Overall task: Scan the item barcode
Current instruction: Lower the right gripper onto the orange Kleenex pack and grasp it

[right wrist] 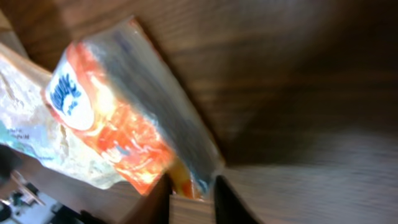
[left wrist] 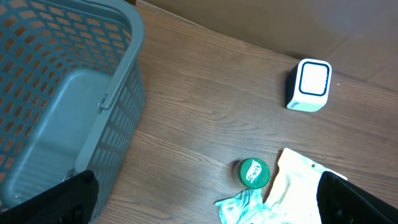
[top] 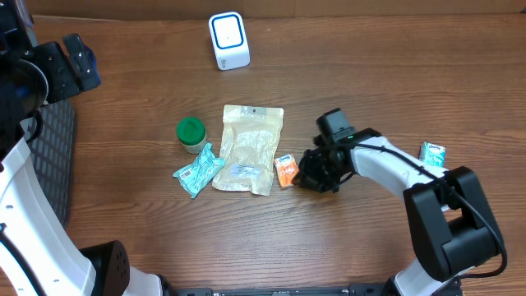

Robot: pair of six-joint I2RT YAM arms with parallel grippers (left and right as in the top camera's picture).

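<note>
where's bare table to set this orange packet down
Bare wood: right of the white scanner, behind the right arm; and the front edge below the beige pouch. Crowded from the green-lidded jar to the orange packet.

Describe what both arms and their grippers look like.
The right arm has white, rounded links between black joints, with a thin dark cable along the forearm and a boxy black camera block by the wrist. The right gripper is black. The left arm is likewise white with black joints; the left gripper shows two dark, blunt fingers.
</note>
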